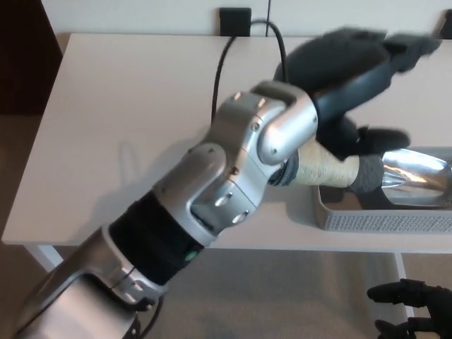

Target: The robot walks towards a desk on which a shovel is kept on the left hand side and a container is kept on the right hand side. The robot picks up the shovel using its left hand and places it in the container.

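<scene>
Counter (127,106): plain off-white, no pattern. Shovel (367,171): beige-tan handle, dark grey collar, shiny silver metal blade with bright reflections. Container (374,219): light grey, its front wall covered in a fine perforated mesh pattern. Left hand (353,70): black to dark grey, matte. Left arm (233,176): polished silver housings with a black band near the elbow; a black cable ran above it. Right hand (413,311): black. Floor (296,296): beige-brown. Far wall: white, with a black block.

Office-like room, plain white desk (127,106), beige carpet floor (14,148), white wall, black wall socket (235,17)
</scene>
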Robot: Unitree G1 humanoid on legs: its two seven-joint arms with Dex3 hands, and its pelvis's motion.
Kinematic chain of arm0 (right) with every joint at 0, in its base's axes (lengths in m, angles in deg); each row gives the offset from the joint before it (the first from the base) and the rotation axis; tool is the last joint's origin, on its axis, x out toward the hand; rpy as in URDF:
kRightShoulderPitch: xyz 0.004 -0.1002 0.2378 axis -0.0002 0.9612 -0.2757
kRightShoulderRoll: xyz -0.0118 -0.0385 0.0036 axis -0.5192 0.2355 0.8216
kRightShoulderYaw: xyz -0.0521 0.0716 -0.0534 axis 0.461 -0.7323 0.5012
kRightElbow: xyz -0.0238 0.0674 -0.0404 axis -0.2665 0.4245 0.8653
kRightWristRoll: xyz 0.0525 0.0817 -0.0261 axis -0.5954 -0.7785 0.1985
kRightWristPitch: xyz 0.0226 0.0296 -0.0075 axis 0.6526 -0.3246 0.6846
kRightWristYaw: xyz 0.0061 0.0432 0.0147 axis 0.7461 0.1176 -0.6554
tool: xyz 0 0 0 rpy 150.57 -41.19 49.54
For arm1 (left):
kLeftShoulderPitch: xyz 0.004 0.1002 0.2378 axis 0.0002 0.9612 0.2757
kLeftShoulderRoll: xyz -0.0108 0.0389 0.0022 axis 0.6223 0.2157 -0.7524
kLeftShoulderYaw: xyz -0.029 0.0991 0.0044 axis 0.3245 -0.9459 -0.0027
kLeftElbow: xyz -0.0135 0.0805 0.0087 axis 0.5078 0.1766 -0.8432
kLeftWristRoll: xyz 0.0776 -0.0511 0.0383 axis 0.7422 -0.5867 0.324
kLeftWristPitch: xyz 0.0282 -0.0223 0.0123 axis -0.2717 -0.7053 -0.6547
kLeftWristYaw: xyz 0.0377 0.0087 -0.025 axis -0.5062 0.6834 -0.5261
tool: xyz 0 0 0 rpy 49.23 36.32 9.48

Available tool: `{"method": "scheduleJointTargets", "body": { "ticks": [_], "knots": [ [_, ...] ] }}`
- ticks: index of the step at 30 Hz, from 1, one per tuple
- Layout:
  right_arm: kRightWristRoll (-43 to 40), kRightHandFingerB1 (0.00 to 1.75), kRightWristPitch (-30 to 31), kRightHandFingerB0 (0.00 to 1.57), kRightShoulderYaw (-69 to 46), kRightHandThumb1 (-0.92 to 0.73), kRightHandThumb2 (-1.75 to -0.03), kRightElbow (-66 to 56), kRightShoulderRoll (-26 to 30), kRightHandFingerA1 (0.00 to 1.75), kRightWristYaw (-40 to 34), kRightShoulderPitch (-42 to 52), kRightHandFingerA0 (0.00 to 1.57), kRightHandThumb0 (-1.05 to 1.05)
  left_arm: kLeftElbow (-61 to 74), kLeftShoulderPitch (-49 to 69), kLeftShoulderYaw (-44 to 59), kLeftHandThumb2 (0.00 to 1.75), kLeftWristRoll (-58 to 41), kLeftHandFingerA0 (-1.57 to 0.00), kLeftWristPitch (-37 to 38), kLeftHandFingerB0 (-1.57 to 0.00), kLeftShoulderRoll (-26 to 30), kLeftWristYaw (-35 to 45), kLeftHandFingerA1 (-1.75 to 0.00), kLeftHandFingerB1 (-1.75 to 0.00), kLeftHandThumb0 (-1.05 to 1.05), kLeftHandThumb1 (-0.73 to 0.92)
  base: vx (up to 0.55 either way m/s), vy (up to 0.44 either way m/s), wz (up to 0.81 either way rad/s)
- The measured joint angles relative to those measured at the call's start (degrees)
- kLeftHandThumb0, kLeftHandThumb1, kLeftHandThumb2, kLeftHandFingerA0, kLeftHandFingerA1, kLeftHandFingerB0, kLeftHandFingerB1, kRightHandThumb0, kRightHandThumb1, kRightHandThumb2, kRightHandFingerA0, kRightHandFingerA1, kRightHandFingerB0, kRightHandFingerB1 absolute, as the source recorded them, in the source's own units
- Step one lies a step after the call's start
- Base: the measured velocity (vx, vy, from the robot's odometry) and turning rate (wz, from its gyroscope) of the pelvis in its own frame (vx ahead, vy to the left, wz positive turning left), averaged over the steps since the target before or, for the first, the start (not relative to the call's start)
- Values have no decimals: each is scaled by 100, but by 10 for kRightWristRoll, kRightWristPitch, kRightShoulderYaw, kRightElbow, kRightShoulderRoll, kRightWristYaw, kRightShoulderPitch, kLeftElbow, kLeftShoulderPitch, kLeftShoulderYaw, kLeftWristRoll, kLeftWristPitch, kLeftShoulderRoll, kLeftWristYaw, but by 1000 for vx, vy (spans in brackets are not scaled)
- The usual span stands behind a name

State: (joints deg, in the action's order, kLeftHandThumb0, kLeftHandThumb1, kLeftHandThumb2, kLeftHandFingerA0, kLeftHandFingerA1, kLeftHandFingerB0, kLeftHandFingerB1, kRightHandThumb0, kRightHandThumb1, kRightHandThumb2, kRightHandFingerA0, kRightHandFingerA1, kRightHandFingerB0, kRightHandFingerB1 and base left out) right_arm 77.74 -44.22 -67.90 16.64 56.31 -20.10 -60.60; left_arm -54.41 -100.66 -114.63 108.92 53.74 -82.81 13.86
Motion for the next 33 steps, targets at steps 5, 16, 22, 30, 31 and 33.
{"method": "scheduleJointTargets", "body": {
  "ticks": [5, 16, 22, 30, 31, 33],
  "knots": [
    [0, 55, 0, 40, 0, -42, -85, 0, 0, 70, 0, 1, 70, -46, 83, 0, 61, 101, -17, -2, -4, -2, 22, 14, -14, -13, -90, 61, 0, 0, 0],
    [0, 45, 0, 49, 0, -57, -57, 3, -1, 55, 0, 4, 66, -53, 221, 114, 246, 57, -94, -11, -7, -7, 78, 41, -31, -23, -74, 55, 0, 0, 0],
    [0, 46, 0, 50, 0, -58, -57, 7, -1, 56, 0, 14, 65, -50, 240, 266, 345, 76, -149, -7, -7, -13, 94, 68, -34, -37, -70, 42, 0, 0, 0],
    [0, 56, 0, 40, 0, -44, -86, 14, -1, 69, 0, 23, 66, -49, 236, 432, 469, 67, -222, -25, -8, -32, 125, 123, -35, -30, -73, 86, 0, 0, 0],
    [0, 56, 0, 40, 0, -43, -86, 14, -1, 70, 0, 24, 66, -48, 235, 452, 485, 66, -232, -24, -8, -33, 131, 131, -36, -31, -77, 84, 0, 0, 0],
    [0, 56, 0, 41, -1, -43, -86, 16, -1, 70, 0, 26, 66, -48, 232, 492, 519, 65, -250, -26, -8, -35, 143, 146, -41, -32, -68, 83, 0, 0, 0]
  ]
}}
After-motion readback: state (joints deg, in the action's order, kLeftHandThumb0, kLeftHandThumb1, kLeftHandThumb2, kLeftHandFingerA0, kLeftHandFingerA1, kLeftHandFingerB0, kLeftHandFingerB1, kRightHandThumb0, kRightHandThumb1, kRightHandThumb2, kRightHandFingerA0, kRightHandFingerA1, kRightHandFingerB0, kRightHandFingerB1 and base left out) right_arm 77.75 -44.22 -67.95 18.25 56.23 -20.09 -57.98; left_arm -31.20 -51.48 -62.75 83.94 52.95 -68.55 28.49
